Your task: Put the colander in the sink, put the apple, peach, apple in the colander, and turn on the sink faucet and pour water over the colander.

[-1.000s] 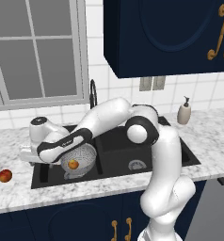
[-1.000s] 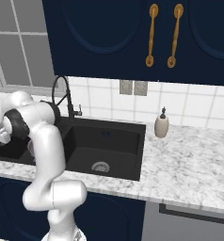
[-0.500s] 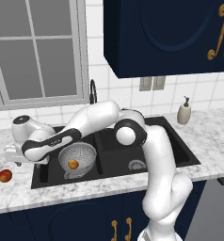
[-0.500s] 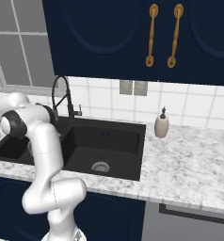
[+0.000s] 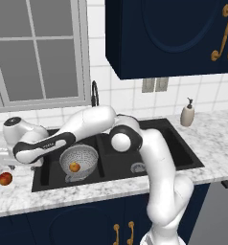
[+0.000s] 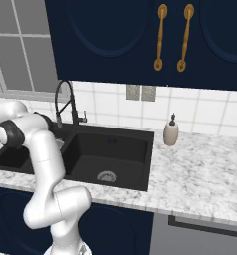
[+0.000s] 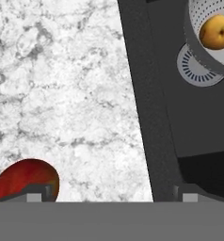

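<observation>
Left base view, left to right. 2 apples [image 5: 1,177] lie close together on the counter [image 5: 20,198], left of the sink [image 5: 53,182]. In the hand view 1 apple [image 7: 25,180] sits at the lower left on the counter, just beside the left fingertip; the other fingertip stands over the sink's edge.

Gripper [image 5: 5,154] hangs above the counter, just behind the apples and near the left rim of the sink. Jaws wide apart, nothing between them.

Colander [image 5: 78,161] stands upright in the left basin, partly over the drain [image 7: 197,66]. It holds 1 fruit, the peach [image 5: 74,167], orange-yellow, resting on the bottom. No apple inside yet. Right basin holds nothing but its own drain [image 6: 106,176].

Sink faucet [image 6: 66,102] stands behind the sink, between the 2 basins as far as I can tell; no water is running.

Judged stage: colander placed, peach in, 2 apples and the water step left.

Risks:
- The apples lie close together. Closing on 1 may push the other, and it could roll along the counter or off the front edge.
- The nearest apple is off to 1 side of the jaws, not between them. A straight descent would land a fingertip on it or clip it.
- Round, smooth fruit may slip from a shallow pinch.
- A release from too high could bounce the apple out of the colander or tip it.
</observation>
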You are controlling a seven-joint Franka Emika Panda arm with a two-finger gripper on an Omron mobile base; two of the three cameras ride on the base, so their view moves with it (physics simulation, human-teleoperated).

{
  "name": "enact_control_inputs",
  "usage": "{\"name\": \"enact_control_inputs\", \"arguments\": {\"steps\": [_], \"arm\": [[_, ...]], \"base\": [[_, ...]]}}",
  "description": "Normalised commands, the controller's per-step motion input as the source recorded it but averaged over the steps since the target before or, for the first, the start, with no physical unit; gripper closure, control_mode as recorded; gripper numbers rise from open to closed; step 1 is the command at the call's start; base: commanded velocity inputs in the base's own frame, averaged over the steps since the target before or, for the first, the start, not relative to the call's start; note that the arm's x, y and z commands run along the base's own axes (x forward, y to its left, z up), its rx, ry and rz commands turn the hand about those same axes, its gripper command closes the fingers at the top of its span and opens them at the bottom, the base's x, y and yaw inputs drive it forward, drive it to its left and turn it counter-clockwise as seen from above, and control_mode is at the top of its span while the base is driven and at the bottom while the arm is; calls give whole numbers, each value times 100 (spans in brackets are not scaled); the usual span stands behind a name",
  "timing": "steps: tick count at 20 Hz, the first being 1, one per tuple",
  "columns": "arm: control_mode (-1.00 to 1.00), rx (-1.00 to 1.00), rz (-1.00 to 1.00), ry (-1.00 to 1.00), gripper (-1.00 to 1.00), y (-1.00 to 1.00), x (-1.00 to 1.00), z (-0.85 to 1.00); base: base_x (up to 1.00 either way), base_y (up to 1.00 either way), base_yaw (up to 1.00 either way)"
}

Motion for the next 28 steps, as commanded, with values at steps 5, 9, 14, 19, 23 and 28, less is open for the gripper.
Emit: {"name": "enact_control_inputs", "arguments": {"steps": [5, 9, 14, 19, 23, 28], "arm": [[-100, 0, 3, 2, -100, 21, 0, 0], [-100, 0, 3, 2, -100, 33, 0, -6], [-100, 0, 7, 0, -100, 23, 0, -1], [-100, -1, 22, 0, -100, 1, -16, 0], [-100, -2, 33, -2, -100, 0, -5, 0], [-100, 0, 30, -9, -100, 0, 0, 11]], "base": [[0, 0, 0], [0, 0, 0], [0, 0, 0], [0, 0, 0], [0, 0, 0], [0, 0, 0]]}}
